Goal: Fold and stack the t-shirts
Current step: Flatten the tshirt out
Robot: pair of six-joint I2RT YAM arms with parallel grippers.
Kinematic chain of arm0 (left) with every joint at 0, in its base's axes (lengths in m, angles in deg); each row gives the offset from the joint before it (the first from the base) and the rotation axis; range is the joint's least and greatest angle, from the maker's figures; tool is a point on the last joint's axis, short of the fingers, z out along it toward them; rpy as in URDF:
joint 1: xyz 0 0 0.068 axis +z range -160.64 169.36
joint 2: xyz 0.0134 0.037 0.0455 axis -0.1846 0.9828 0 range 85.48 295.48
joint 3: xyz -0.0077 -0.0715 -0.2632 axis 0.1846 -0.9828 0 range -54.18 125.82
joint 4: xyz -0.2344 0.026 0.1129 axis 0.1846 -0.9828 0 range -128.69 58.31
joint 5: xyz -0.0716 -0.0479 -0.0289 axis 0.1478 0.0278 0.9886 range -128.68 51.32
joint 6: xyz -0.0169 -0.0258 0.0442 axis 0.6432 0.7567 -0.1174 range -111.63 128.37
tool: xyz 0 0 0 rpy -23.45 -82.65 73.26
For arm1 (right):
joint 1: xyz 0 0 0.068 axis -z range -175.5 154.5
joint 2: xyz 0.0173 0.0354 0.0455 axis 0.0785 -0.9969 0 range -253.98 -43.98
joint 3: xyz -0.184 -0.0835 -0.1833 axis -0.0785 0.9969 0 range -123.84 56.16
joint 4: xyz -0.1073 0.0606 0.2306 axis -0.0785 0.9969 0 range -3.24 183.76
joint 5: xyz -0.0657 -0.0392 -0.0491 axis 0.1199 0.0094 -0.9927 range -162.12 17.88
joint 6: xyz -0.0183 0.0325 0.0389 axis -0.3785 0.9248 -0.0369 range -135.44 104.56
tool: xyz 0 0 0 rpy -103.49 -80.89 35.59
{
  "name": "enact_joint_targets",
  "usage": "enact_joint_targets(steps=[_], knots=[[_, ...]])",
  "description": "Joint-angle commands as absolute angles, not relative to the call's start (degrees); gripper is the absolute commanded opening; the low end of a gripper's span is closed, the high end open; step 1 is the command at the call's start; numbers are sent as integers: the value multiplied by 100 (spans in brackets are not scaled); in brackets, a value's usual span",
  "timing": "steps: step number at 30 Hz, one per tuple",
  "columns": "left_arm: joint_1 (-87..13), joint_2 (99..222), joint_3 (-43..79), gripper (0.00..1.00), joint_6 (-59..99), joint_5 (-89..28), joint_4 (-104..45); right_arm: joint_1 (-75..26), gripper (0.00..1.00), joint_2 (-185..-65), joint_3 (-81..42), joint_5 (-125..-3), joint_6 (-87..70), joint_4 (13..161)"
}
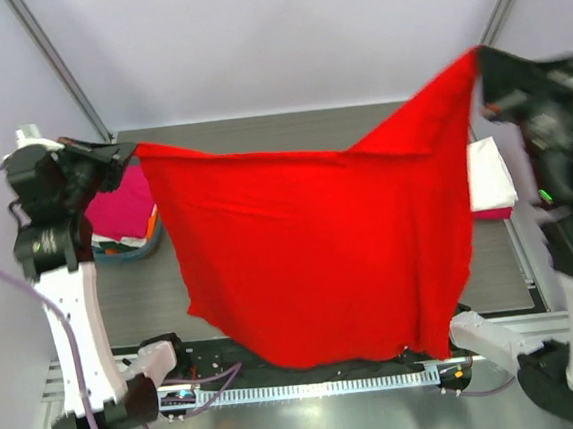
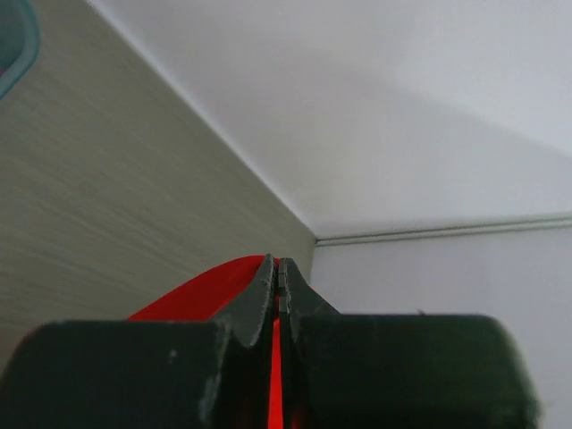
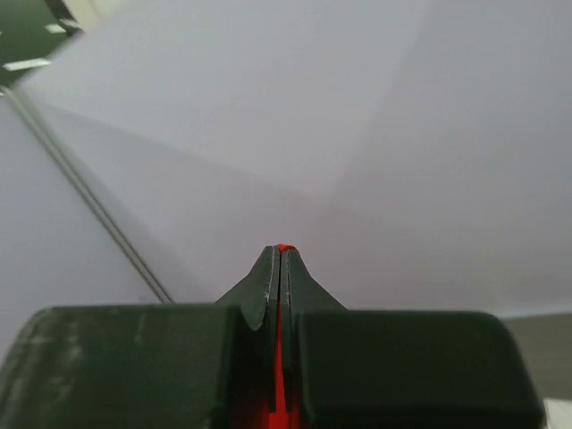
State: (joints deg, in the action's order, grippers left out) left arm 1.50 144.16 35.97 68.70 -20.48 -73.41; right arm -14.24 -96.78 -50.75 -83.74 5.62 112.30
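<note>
One red t-shirt hangs spread in mid-air above the table, its top edge stretched between the left gripper and the higher right gripper, both clamped on it. Bare table shows behind it; a white folded shirt lies to the right and a basket to the left.

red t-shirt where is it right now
In the top external view the red t-shirt hangs spread across the middle, above the table, pinched at its top corners by the left gripper on the left and the right gripper on the right.

Red t-shirt outstretched above table
</note>
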Motion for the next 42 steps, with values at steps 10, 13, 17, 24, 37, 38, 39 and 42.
enact_joint_targets(steps=[10, 13, 17, 24, 37, 38, 39, 42], knots=[[167, 16851, 4379, 0, 7523, -1654, -5886, -729, 1, -13026, -7318, -7347, 1557, 11392], [175, 17687, 5636, 0, 8033, -1163, -5219, 342, 1, -14230, -8960, -5836, 2707, 11340], [202, 18374, 7392, 0, 8333, -932, -4725, 1345, 1, -14963, -9959, -4639, 4140, 10150], [439, 17830, 6020, 0, 8027, -889, -4093, 2217, 1, -14305, -8014, -3443, 4943, 9151], [-1835, 16406, 1431, 20, 6348, -2012, -4409, 2182, 1, -11439, -1337, -3073, 3748, 8641], [-2298, 16406, 1333, 44, 6365, -2135, -4382, 2164, 1, -11369, -1232, -3055, 3608, 8841], [-2503, 16501, 1245, 53, 6383, -2258, -4321, 2147, 1, -11272, -1091, -3090, 3494, 8922], [-3189, 17000, 1288, 69, 6243, -2487, -4127, 2138, 1, -11131, -1037, -3344, 3108, 9449]])
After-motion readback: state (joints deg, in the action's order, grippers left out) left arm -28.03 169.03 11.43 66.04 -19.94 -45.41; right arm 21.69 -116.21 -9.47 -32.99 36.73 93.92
